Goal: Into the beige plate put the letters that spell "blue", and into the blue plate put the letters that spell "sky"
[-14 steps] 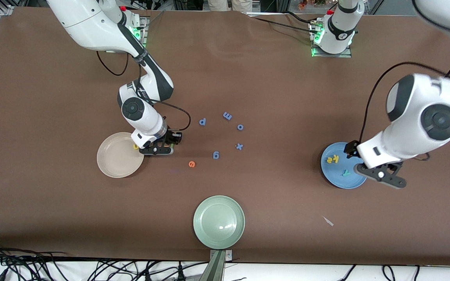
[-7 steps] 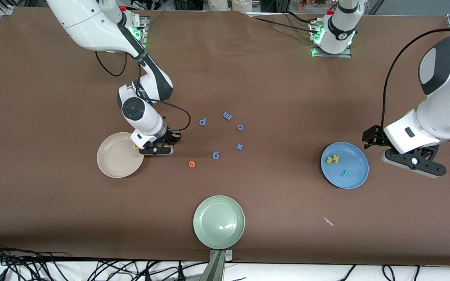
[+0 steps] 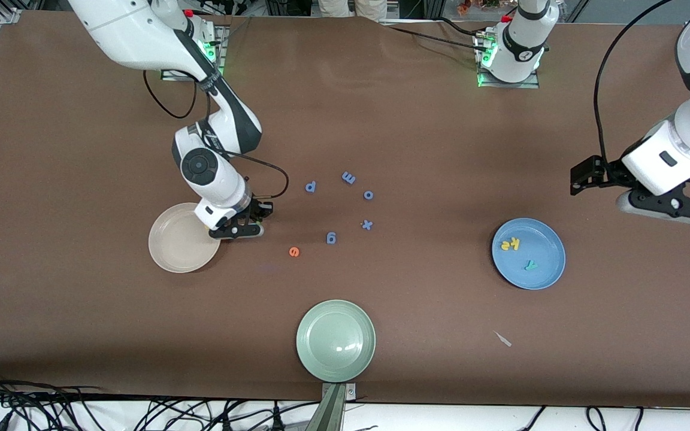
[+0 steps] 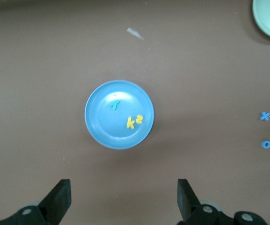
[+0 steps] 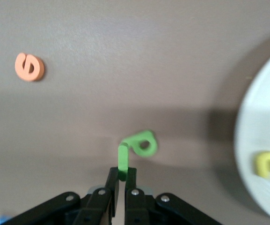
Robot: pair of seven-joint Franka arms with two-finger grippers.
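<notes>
My right gripper [image 3: 243, 230] [image 5: 123, 176] hangs beside the beige plate [image 3: 174, 248] [image 5: 261, 122], shut on the stem of a green letter [image 5: 123, 161]. A green ring [image 5: 144, 144] shows at the stem's tip; it is the same piece. The yellow u [image 5: 269, 165] lies in the beige plate. The orange e [image 3: 294, 252] [image 5: 29, 67] lies on the table. The blue plate [image 3: 545, 272] [image 4: 102, 131] holds the yellow k [image 3: 514, 243], yellow s [image 3: 505, 246] and teal y [image 3: 530, 264]. My left gripper [image 3: 671, 212] [image 4: 124, 187] is open and empty, beside that plate.
Small blue letters p [image 3: 311, 187], m [image 3: 348, 178], o [image 3: 368, 195], x [image 3: 367, 225] and g [image 3: 331, 238] lie mid-table. A pale green plate [image 3: 336, 341] sits near the front edge. A small pale scrap [image 3: 504, 339] lies nearer the camera than the blue plate.
My left gripper drew away from over the blue plate toward its own end of the table. My right gripper shut on the green letter and shifted slightly toward the beige plate.
</notes>
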